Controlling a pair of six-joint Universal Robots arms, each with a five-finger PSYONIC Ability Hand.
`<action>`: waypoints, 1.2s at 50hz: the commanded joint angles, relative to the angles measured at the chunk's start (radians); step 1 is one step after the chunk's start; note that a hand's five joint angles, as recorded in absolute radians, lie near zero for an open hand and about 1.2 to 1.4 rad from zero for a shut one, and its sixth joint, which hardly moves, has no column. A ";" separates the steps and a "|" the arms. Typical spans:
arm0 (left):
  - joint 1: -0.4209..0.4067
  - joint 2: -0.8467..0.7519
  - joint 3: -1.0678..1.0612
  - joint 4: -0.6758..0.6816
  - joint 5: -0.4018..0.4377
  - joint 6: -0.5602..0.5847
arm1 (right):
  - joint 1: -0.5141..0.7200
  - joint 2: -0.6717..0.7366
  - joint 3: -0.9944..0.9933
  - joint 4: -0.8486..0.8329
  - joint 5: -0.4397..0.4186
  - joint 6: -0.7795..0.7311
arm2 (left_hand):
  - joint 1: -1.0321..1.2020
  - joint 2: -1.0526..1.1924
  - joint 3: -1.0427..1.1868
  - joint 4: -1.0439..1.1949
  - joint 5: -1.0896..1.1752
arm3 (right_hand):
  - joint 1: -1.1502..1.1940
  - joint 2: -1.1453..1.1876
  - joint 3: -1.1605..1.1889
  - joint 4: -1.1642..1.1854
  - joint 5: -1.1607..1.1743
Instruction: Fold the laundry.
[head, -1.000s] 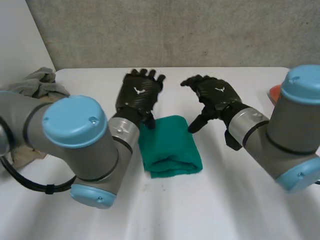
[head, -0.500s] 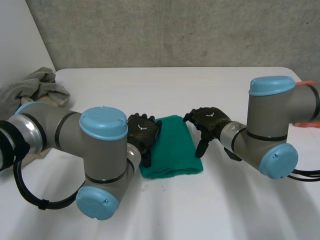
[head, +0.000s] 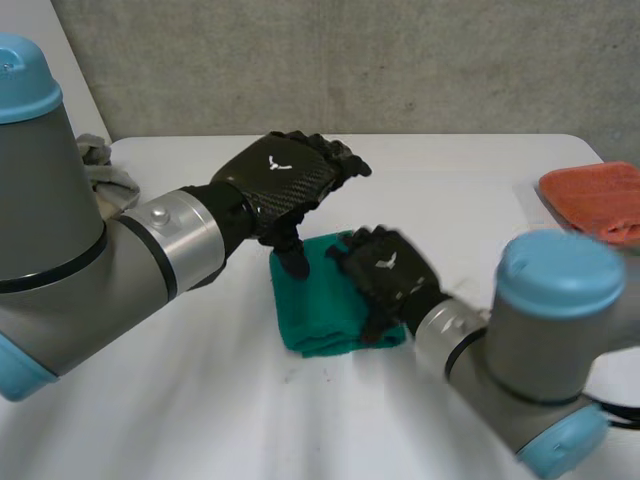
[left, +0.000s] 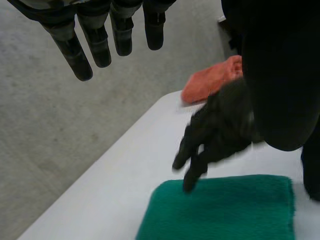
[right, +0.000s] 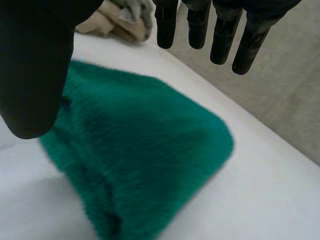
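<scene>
Folded towel (head: 305, 312) at desk (head: 200, 400) centre. Left hand (head: 280, 185), fingers straight and empty, hovers at its 11 o'clock corner. Right hand (head: 385, 275), likewise open, is poised over its 3 o'clock side. Folding looks finished; the next move probably calls for lifting the towel with the right hand.
</scene>
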 joint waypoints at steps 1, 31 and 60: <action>-0.005 -0.009 -0.007 -0.006 0.004 -0.002 | 0.049 0.166 0.002 -0.168 0.015 -0.089 | 0.015 -0.001 -0.009 0.000 -0.017 | -0.028 -0.045 -0.042 -0.060 -0.062; 0.001 -0.010 -0.009 0.002 0.003 -0.016 | 0.050 0.396 -0.289 -0.200 0.053 -0.194 | 0.015 -0.001 -0.009 0.000 -0.017 | 0.302 0.285 0.288 0.270 0.267; 0.001 -0.010 -0.009 0.004 0.001 -0.017 | -0.262 0.233 -0.225 -0.217 -0.141 -0.172 | 0.018 0.002 -0.006 0.003 -0.014 | 1.194 1.176 1.180 1.162 1.159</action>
